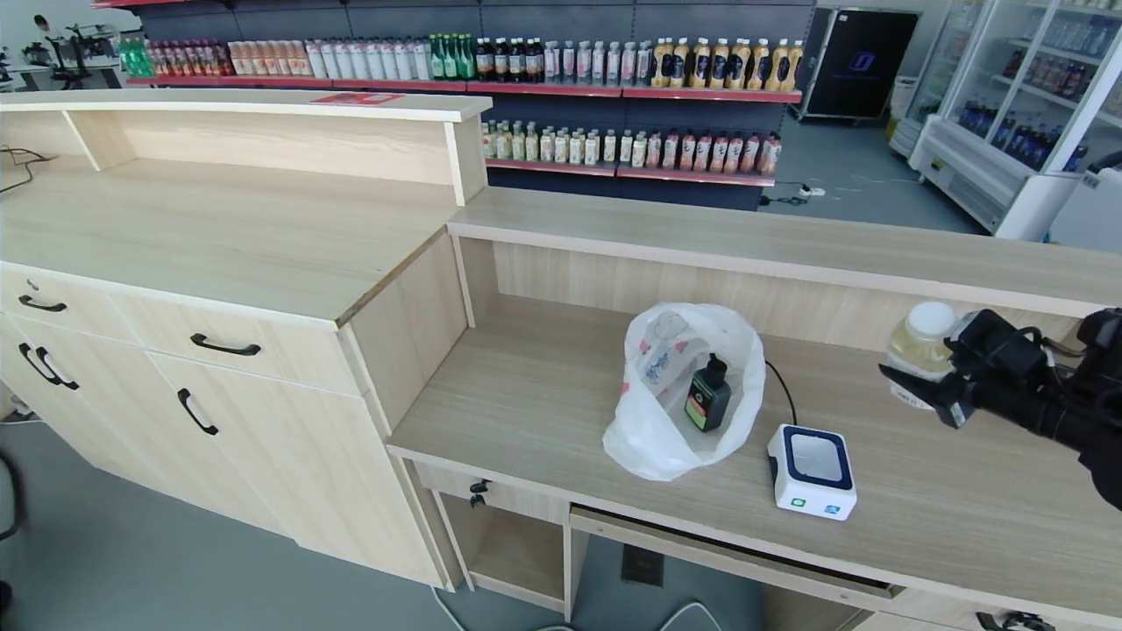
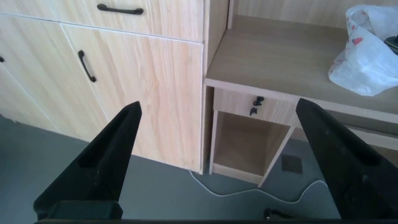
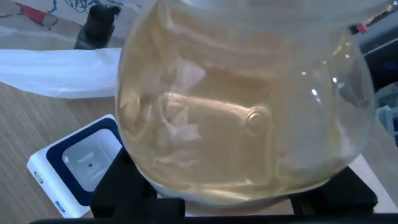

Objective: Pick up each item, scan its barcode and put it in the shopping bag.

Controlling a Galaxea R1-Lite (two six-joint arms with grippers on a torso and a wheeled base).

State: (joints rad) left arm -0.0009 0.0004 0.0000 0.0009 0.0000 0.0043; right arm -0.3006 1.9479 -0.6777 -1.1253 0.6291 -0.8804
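Observation:
My right gripper (image 1: 919,375) is shut on a round clear bottle (image 1: 920,343) of pale yellow liquid with a white cap, held above the right part of the counter. The right wrist view looks along the bottle (image 3: 249,106) from close up. The white barcode scanner (image 1: 813,471) lies on the counter left of and below it, also seen as scanner (image 3: 81,163). Left of the scanner stands the open white shopping bag (image 1: 653,429), holding a green-and-black pump bottle (image 1: 708,399) and a clear packet (image 1: 662,358). My left gripper (image 2: 221,180) hangs open and empty, low in front of the cabinets.
A black cable (image 1: 783,386) runs from the scanner behind the bag. The counter has a raised back ledge (image 1: 789,241) and a higher desk section (image 1: 219,228) to the left. Cabinet doors (image 2: 137,93) and an open cubby (image 2: 249,143) face the left gripper.

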